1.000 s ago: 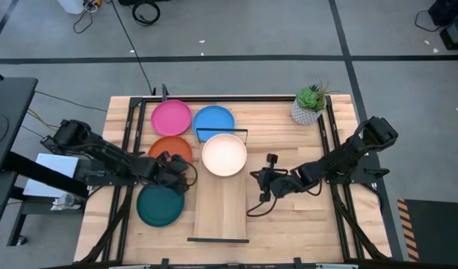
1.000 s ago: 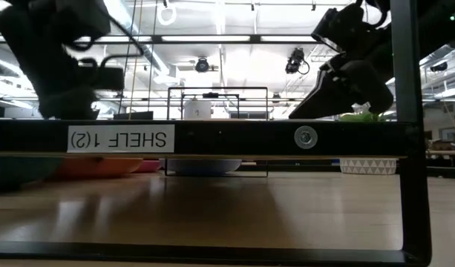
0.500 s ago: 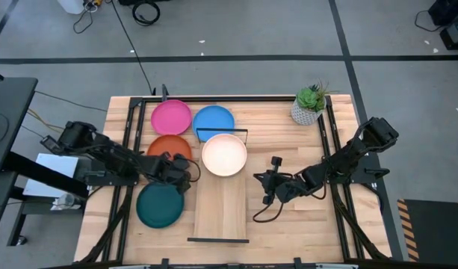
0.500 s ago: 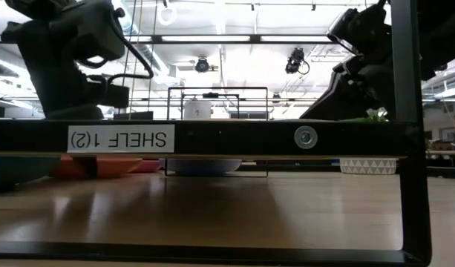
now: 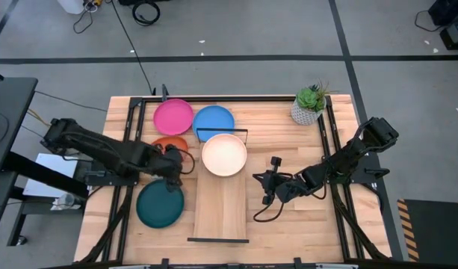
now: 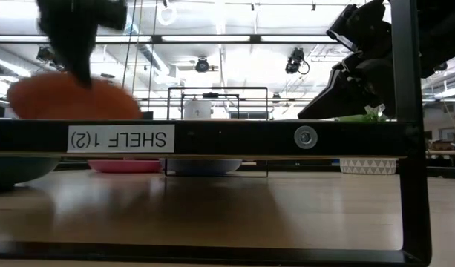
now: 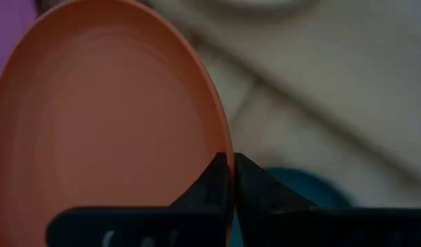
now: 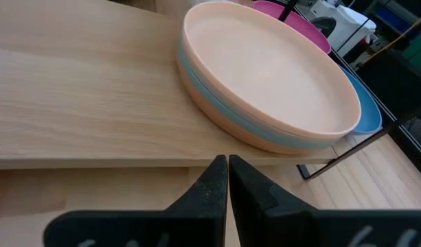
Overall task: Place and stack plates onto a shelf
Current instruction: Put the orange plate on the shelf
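**Kid:** Look, the orange plate [image 6: 64,99] went up! A moment ago it sat low on the table, and now it is up in the air in the low view.

**Helper:** Yes. The left gripper [image 7: 229,180] has its two fingers pinched on the rim of that plate. From above, you only see a bit of orange under the dark arm.

**Kid:** What is next to it?

**Helper:** The teal plate [image 5: 160,205] lies flat on the tabletop [image 5: 288,224], just on the near side of the left gripper. The pink plate [image 5: 173,116] lies at the back, and the blue plate [image 5: 214,119] touches it on its right.

**Kid:** And in the middle?

**Helper:** The shelf [image 5: 222,209] is the long light board there. The cream plate [image 5: 224,154] sits at its far end, on top of a light blue plate [image 8: 217,103]. You can see that stack well from the right wrist.

**Kid:** What does the other arm do?

**Helper:** The right gripper [image 5: 267,187] is beside the shelf on its right, not touching any plate. Its fingers are pressed together with nothing between them.

**Kid:** And the green thing?

**Helper:** A little potted plant [image 5: 309,104] stands at the far right corner.
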Action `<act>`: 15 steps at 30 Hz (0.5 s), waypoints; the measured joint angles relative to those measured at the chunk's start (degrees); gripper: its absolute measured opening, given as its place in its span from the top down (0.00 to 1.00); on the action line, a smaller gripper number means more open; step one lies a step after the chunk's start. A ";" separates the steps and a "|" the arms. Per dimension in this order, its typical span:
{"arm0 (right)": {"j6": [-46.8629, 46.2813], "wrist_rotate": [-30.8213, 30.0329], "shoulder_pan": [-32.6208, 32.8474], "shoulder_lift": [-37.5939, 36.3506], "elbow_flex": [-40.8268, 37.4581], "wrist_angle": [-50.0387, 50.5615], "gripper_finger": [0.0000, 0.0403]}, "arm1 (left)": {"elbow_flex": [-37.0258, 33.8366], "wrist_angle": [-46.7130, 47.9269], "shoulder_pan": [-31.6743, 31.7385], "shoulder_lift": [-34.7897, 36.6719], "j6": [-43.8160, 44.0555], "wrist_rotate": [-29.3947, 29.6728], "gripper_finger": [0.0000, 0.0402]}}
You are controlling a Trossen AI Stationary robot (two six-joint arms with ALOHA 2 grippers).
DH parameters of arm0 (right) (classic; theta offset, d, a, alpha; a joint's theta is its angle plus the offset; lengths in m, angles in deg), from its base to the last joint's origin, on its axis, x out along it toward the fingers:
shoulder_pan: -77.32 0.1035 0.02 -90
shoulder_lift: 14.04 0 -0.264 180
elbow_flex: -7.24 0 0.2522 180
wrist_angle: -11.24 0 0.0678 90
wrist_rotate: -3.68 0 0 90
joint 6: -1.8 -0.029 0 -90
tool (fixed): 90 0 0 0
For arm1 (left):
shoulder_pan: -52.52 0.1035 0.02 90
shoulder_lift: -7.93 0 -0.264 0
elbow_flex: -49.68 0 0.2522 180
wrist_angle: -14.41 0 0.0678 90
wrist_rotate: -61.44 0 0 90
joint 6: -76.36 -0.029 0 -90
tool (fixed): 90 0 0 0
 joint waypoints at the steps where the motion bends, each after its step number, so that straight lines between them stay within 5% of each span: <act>1: -0.21 0.00 0.00 0.00 0.00 0.06 0.95 | 1.68 -0.44 -0.80 0.85 -0.49 -0.68 0.96; 8: -3.38 -3.16 1.74 -0.72 0.02 4.44 0.95 | 6.40 -18.39 -9.48 2.12 -19.09 -2.26 0.96; 15: -15.91 -12.29 8.30 -7.11 0.02 19.74 0.98 | 4.56 -31.67 -15.86 -5.34 -37.78 -0.53 0.95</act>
